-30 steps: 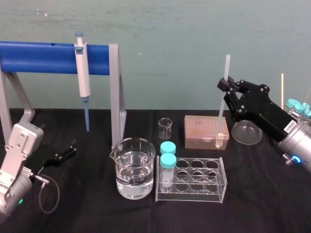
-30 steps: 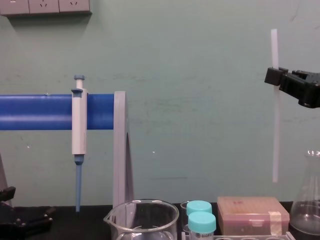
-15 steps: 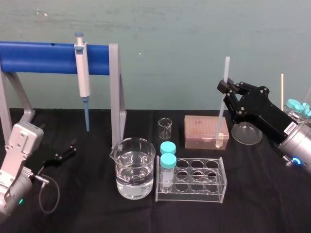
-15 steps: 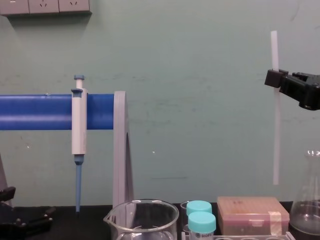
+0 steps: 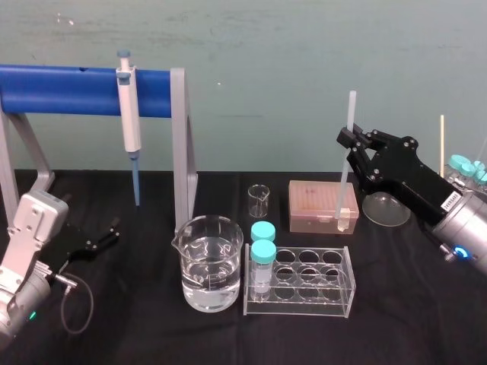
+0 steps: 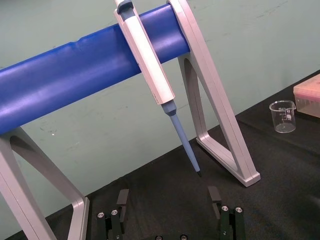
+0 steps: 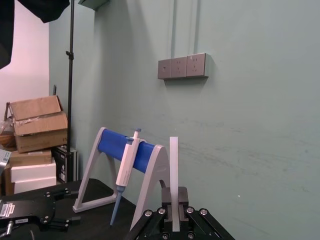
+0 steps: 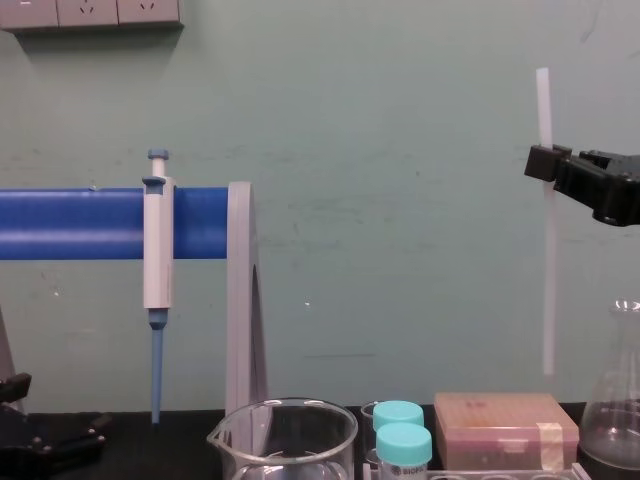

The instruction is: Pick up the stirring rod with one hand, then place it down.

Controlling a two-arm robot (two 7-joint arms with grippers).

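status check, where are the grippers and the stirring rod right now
Right gripper shut on stirring rod, rod upright in the air. Left gripper open, parked by the pipette stand. Pink tip box under rod's lower end, not touching.

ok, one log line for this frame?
phase: rod in air | right gripper: shut on stirring rod, upright, clear of table | left gripper: open, parked low at left

The right claw [image 5: 351,141] is raised above the surface [image 5: 426,319] at the right, clamped on the stirring rod [image 5: 346,171] near its upper end. The rod stands nearly upright, its lower end over the pink box [image 5: 316,201]. The left claw [image 5: 103,239] lies at far left.
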